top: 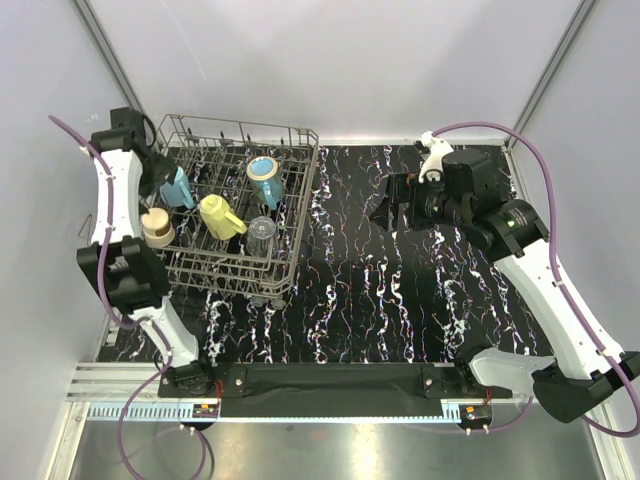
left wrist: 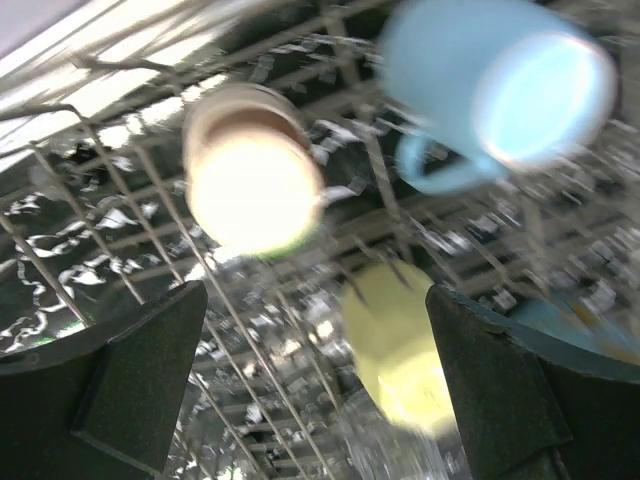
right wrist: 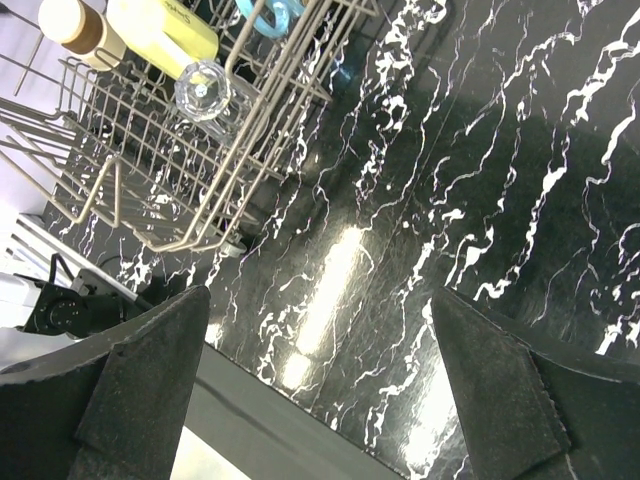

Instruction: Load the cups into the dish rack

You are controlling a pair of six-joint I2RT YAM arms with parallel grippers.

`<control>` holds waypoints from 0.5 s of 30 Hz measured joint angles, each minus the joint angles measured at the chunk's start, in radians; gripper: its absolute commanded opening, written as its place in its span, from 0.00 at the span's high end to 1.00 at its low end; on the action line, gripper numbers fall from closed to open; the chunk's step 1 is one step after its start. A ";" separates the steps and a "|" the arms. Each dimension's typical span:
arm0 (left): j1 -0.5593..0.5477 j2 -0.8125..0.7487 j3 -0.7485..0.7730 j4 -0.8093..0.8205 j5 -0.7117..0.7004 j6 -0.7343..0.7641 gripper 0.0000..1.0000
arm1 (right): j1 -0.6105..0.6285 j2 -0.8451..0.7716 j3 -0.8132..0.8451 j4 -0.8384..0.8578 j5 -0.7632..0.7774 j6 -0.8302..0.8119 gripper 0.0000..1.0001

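The black, white-veined table (top: 400, 290) is sitting between pale grey walls (top: 350, 60). At its far left, the dish rack (top: 303, 205) is holding the cups (top: 264, 178). The left gripper (left wrist: 315, 300) is hovering above the rack and the right gripper (right wrist: 320, 300) above the table a little right of its middle. Both are gaping wide, gripping nothing.

The table (top: 400, 290) has a glossy black top veined with white, like marble. Plain pale walls (top: 350, 60) close it in at the back and both sides, with slanting grey metal posts (top: 105, 50) at the back corners. Light leaves a bright glare (right wrist: 330, 290) on the tabletop.
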 measured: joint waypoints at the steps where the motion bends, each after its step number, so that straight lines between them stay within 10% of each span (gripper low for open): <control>1: -0.021 -0.017 0.018 -0.007 0.002 0.000 0.01 | 0.000 0.000 0.000 -0.005 0.000 0.004 0.00; 15: -0.493 -0.285 0.034 0.120 0.299 0.085 0.01 | 0.000 -0.111 -0.075 -0.078 0.082 0.182 0.00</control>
